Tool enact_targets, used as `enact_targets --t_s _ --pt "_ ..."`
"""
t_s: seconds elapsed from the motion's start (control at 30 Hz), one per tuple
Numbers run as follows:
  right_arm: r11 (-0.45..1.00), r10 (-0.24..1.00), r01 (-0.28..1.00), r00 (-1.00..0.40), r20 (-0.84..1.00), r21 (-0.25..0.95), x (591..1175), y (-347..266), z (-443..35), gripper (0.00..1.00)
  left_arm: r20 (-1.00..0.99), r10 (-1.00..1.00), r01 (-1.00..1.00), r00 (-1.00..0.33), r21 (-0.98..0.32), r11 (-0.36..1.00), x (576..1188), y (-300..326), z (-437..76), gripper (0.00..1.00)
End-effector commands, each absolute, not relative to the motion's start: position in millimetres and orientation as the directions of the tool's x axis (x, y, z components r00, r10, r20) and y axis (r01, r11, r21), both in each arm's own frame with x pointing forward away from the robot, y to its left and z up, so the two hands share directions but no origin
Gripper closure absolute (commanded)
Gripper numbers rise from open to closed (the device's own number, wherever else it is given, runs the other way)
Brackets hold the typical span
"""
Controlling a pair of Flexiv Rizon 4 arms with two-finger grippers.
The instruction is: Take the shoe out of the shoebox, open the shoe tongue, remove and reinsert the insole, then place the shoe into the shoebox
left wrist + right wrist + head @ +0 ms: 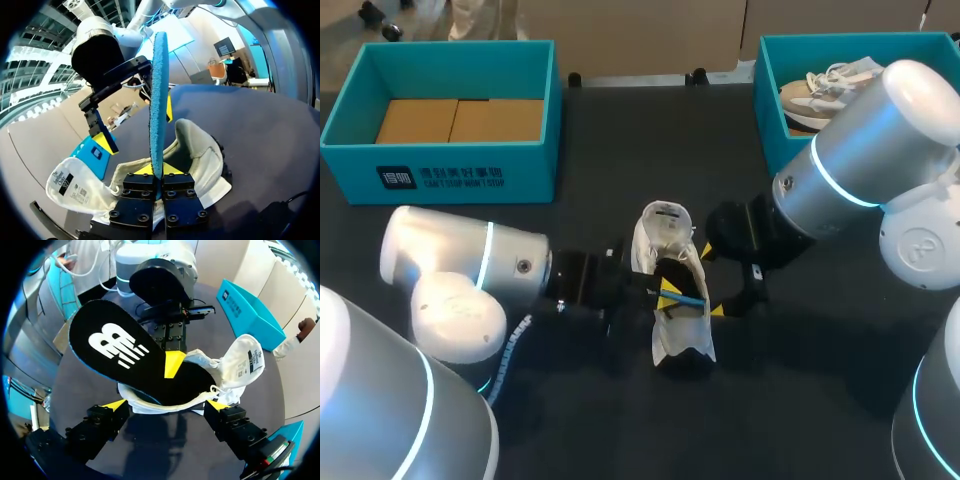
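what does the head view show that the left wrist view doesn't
Only the head view: the teal shoebox with cardboard inside at far left, and another shoe lying inside the right teal box. Both: the insole seen edge-on, its blue rim upright and clamped between the left jaws, and the white shoe standing on the dark table.

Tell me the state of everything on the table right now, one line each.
shoe: on the table, outside both boxes.
tongue: pulled open.
insole: partly in the shoe.
left gripper: shut on insole.
right gripper: open, beside the shoe.
far-left shoebox: open, cardboard inside.
far-right shoebox: open, second shoe inside.
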State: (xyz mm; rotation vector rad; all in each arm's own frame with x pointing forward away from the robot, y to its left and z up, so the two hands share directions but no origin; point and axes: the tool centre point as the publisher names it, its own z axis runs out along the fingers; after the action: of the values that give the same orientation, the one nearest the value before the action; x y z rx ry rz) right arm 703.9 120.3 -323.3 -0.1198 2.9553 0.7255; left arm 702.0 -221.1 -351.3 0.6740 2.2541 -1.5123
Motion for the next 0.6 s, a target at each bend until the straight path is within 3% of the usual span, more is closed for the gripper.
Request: enact_targets --t_s 0.03,0.5,0.6 --pt "0.883 -0.053 -0.1 -0.992 -0.113 0.458 703.7 120.7 -324.2 0.0 -0.557 0.173 0.581 -0.812 -0.746 0.325 702.0 -222.5 -352.8 1.0" --pt "0.883 -0.053 -0.1 -0.992 -0.113 0.458 703.7 120.7 -324.2 0.0 -0.598 0.129 0.603 -0.791 -0.728 0.325 706.8 -220.7 -350.8 0.99" --pt "0.883 -0.053 -0.1 -0.992 -0.113 0.458 703.7 120.7 -324.2 0.0 -0.573 0.151 0.588 -0.805 -0.742 0.321 702.6 -224.2 -351.3 0.67"
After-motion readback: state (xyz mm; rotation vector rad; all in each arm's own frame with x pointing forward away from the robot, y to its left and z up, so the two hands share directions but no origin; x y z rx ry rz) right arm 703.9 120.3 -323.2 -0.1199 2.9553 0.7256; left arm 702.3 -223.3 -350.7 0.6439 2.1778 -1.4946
